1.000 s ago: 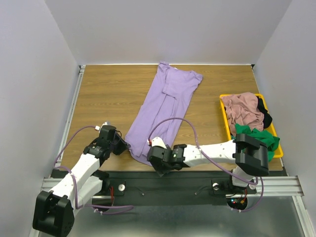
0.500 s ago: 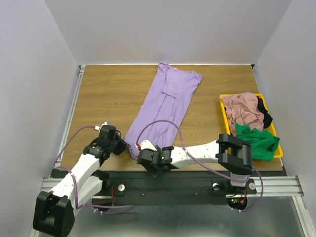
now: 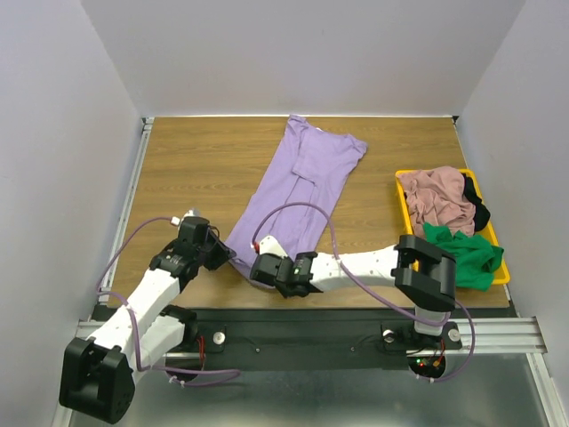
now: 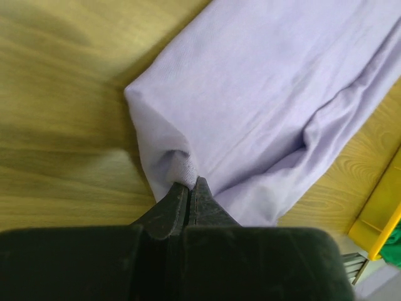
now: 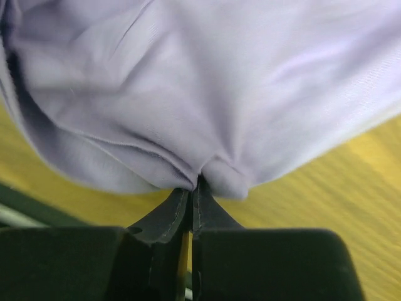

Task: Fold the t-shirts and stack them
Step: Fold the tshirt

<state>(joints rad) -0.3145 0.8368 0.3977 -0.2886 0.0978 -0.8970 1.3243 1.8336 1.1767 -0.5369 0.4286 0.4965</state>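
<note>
Two grippers are engaged, both on one garment; four t-shirts are visible in total, plus one tray.

My left gripper (image 4: 190, 188) is closed to a hairline gap, with a small pinch of the lavender t-shirt (image 3: 298, 191) clamped between its tips at the near-left corner of the hem; my right gripper (image 5: 193, 187) is likewise closed tight, with a bunched fold of the same hem caught between its tips, just beside the left gripper near the near edge of the worktop (image 3: 196, 169).

The lavender t-shirt is folded lengthwise into a long strip; it lies diagonally, with its collar end at the middle of the far edge and its hem end toward the near edge, left of centre; the cloth puckers at both pinch points.

One yellow tray (image 3: 401, 197) sits at the right edge; it holds three crumpled shirts: one pink t-shirt (image 3: 436, 200) at the far end, one green t-shirt (image 3: 462, 253) at the near end, one black t-shirt (image 3: 478, 212) between them against the outer wall.
</note>
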